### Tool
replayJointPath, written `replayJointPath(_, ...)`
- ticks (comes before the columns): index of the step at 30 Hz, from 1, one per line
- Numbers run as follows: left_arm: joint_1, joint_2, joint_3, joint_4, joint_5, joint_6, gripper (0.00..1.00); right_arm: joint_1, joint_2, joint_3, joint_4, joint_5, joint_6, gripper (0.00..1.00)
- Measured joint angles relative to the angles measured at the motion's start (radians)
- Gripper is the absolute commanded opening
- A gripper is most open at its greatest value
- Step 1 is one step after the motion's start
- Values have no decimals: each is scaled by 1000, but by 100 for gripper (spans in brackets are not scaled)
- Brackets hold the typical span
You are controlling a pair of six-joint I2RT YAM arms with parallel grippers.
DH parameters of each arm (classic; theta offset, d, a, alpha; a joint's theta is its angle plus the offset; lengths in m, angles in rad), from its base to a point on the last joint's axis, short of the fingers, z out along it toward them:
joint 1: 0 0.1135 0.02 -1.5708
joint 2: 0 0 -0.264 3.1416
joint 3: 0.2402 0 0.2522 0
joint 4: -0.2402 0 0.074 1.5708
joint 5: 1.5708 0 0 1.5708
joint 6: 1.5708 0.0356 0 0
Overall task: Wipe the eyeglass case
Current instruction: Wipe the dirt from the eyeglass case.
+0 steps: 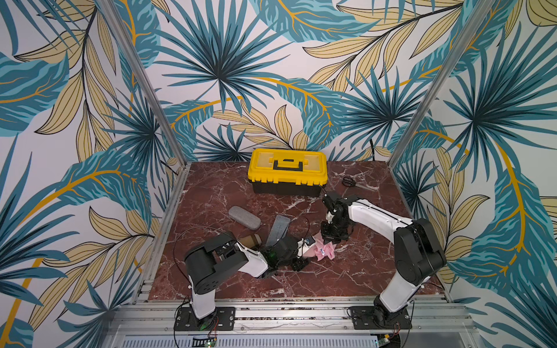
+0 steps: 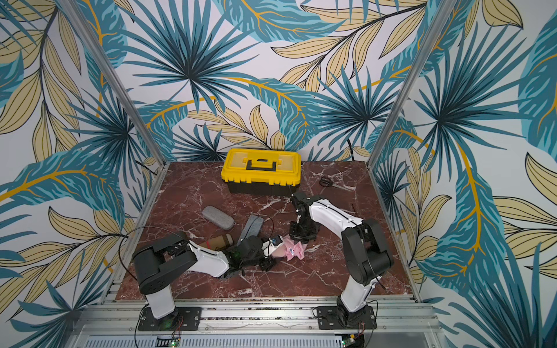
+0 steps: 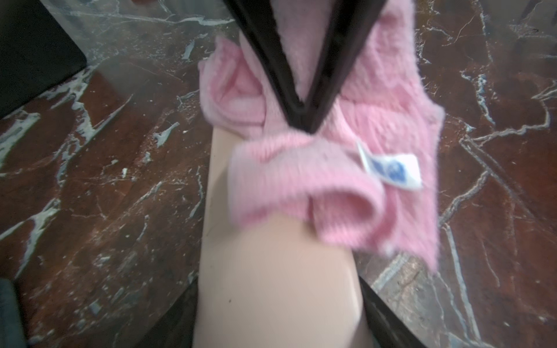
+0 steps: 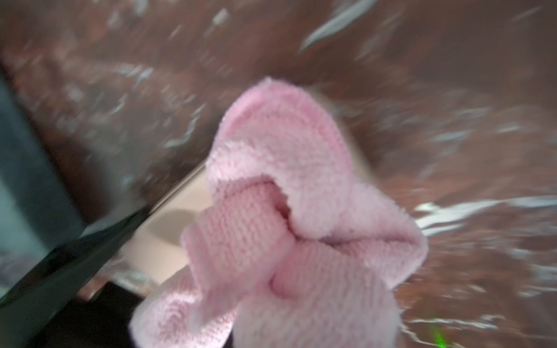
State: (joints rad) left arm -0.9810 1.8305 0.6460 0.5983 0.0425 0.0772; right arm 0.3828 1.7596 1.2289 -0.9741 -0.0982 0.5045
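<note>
Two arms stood on the near rail and stretched inward over the red marble worktop point(image 1: 331, 280). The left arm lay low and folded. Its left end effector point(image 1: 303, 256) was set wide and clamped around one end of the beige eyeglass case point(image 3: 265, 256). In the left wrist view a dark finger point(image 3: 388, 316) ran along each side of the case.

The case sat low over the near middle of the worktop, between the two arms. Whether it touched the marble could not be told. Over its other end lay the pink cloth point(image 3: 301, 180), bunched into folds, with a white label point(image 3: 391, 168) printed in blue showing on it. The right end effector point(image 1: 330, 239) pointed down from above. Its jaws were nearly closed, pinching a gather of the cloth, and the loose folds touched the top of the case.

Just behind the left arm lay a brown cylindrical case point(image 1: 250, 240), with a flat grey felt sleeve point(image 1: 277, 229) beside it. Farther back and to the left was a grey oval eyeglass case point(image 1: 244, 217), apart from both. At the far edge stood a closed yellow toolbox point(image 1: 287, 168) with a black handle. Black-handled scissors point(image 1: 349, 181) lay to its right.
</note>
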Motion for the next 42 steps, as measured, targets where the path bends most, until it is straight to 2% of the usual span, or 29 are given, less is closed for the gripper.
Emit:
replayJointPath(3, -5, 1, 15, -23, -4, 5, 0, -28, 67, 139, -65, 188, -39, 0)
replayJointPath(5, -17, 2, 28, -45, -21, 12, 0, -25, 116, 237, -78, 218, -56, 0)
replayJointPath(8, -39, 2, 49, -82, -50, 17, 0, 24, 202, 362, -75, 176, -68, 0)
replayJointPath(11, -50, 2, 56, -97, -80, 20, 0, 95, 285, 414, -52, 70, -63, 0)
replayJointPath(15, -55, 2, 60, -105, -112, 9, 0, 148, 330, 346, 2, -88, -45, 0)
replayJointPath(18, -61, 2, 61, -107, -128, -8, 0, 112, 296, 255, 50, -143, -47, 0)
replayJointPath(20, -68, 2, 64, -113, -116, -20, 0, 56, 251, 198, 66, -109, -54, 0)
replayJointPath(24, -86, 2, 64, -117, -102, -27, 0, -39, 207, 173, 27, 132, -72, 0)
replayJointPath(28, -85, 2, 68, -126, -101, -37, 0, -29, 185, 198, -42, 233, -82, 0)
replayJointPath(30, -82, 2, 78, -142, -103, -43, 0, -5, 154, 210, -55, 202, -81, 0)
replayJointPath(32, -72, 2, 81, -149, -108, -53, 0, 12, 99, 199, -51, 119, -66, 0)
replayJointPath(37, -38, 2, 81, -148, -114, -79, 0, 15, -23, 54, 8, -110, -13, 0)
replayJointPath(39, -35, 2, 81, -148, -112, -84, 0, -14, -3, 14, 4, -113, -16, 0)
replayJointPath(42, -35, 2, 84, -152, -111, -82, 0, -68, 33, 24, -42, 21, -38, 0)
